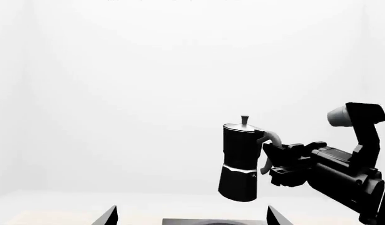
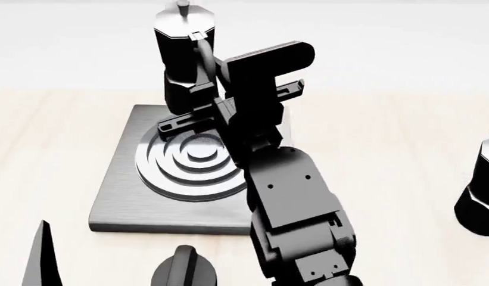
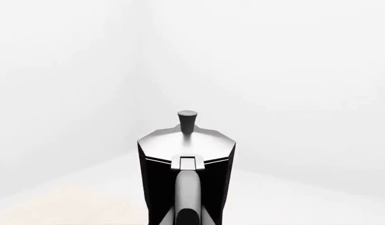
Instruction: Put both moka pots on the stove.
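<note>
Two moka pots on my screens. The first moka pot [image 2: 183, 56] is up in the air, hanging off the right gripper [image 2: 203, 89], which is clamped on its handle. In the left wrist view that pot [image 1: 241, 161] is clearly lifted, tilted a bit, with nothing under its base. The right wrist cam is basically staring straight at its silvery lid [image 3: 186, 143] and handle. The second moka pot [image 2: 482, 193] sits on the table at the far right edge of the head view, partly cut off, well apart from everything else.

One stove [image 2: 125, 179], a grey square plate with one ring burner [image 2: 192, 164] in the middle. The lifted pot is above its far edge, near the back left corner from where I'm looking. One short black knob [image 2: 184, 271] just in front of the stove's near edge.

Left gripper: I only see a dark fingertip [image 2: 41, 256] poking in at the bottom left of the head view, so I can't tell how wide it's set.

Room-wise, the burner rings are bare, though my right arm [image 2: 296, 196] lies over the stove's right side. Plenty of plain tabletop [image 2: 387, 149] between the stove and pot number two.
</note>
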